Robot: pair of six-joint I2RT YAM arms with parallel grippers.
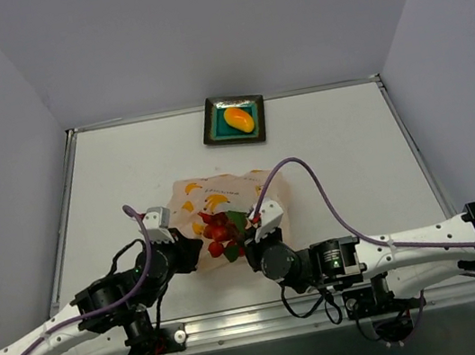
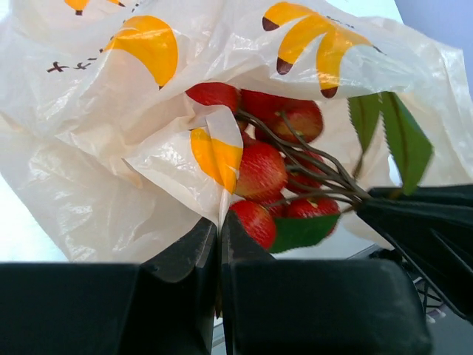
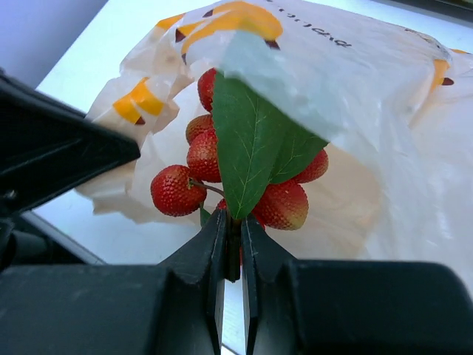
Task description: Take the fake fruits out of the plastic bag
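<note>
Mango [image 1: 238, 120] is out, on tray [image 1: 211, 138]. Right gripper [image 3: 232, 229] pinches lychee cluster [image 3: 203, 159] at mouth of plastic bag [image 2: 89, 185]; left gripper [image 2: 219, 229] clamps the bag's edge. Orange not visible.

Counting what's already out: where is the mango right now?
In the top view, the mango lies on the dark tray at the far edge of the table, beyond the plastic bag.

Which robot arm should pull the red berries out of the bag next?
Probably the right one. The right gripper pinches the lychee cluster by its stem, while the left gripper only clamps the plastic bag.
</note>
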